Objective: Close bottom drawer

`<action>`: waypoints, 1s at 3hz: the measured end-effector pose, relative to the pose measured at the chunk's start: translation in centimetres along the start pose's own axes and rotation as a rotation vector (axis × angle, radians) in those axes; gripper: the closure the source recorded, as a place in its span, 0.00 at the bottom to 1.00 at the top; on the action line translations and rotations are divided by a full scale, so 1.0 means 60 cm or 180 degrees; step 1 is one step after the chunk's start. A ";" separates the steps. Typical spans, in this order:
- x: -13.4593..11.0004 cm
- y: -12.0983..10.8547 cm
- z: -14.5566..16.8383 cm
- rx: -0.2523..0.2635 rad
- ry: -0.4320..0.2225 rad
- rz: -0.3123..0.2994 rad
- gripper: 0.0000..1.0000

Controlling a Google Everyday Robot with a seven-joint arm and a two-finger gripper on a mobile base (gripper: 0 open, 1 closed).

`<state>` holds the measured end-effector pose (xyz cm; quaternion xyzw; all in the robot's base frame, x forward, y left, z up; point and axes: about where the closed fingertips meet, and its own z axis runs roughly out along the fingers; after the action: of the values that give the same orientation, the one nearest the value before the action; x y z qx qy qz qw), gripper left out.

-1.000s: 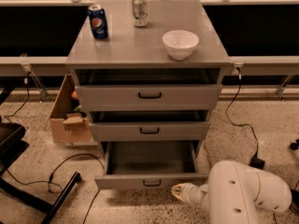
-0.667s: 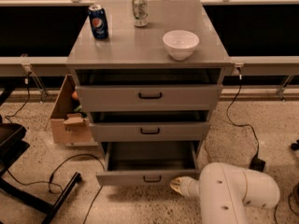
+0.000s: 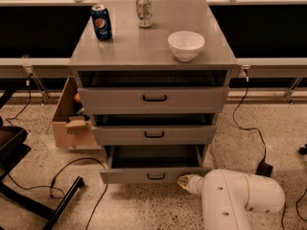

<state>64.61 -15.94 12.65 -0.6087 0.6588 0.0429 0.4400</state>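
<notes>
The bottom drawer (image 3: 153, 175) of the grey cabinet (image 3: 153, 51) is pulled partly out; its slim front panel carries a small black handle (image 3: 156, 177) and its shallow tray shows empty. My gripper (image 3: 184, 180) is low at the floor, at the right end of the drawer's front panel, touching or almost touching it. The white arm (image 3: 240, 198) reaches in from the lower right. The middle drawer (image 3: 154, 134) and the top drawer (image 3: 153, 98) are closed or nearly closed.
On the cabinet top stand a blue can (image 3: 101, 22), a silver can (image 3: 143, 10) and a white bowl (image 3: 186, 45). A cardboard box (image 3: 72, 123) sits left of the cabinet. Black chair legs (image 3: 29, 195) and cables (image 3: 249, 123) lie on the floor.
The arm has moved left toward the drawer's front. The bottom drawer has slid inward and sticks out less than before.
</notes>
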 end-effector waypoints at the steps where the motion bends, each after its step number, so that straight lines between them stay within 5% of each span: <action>1: 0.012 -0.034 0.001 0.0067 -0.0044 -0.0037 1.00; 2: 0.024 -0.096 -0.002 0.0173 -0.0063 -0.0107 1.00; 3: 0.029 -0.120 -0.001 0.0194 -0.0081 -0.0136 1.00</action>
<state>70.84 -19.16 15.03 -0.6083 0.6410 0.0210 0.4676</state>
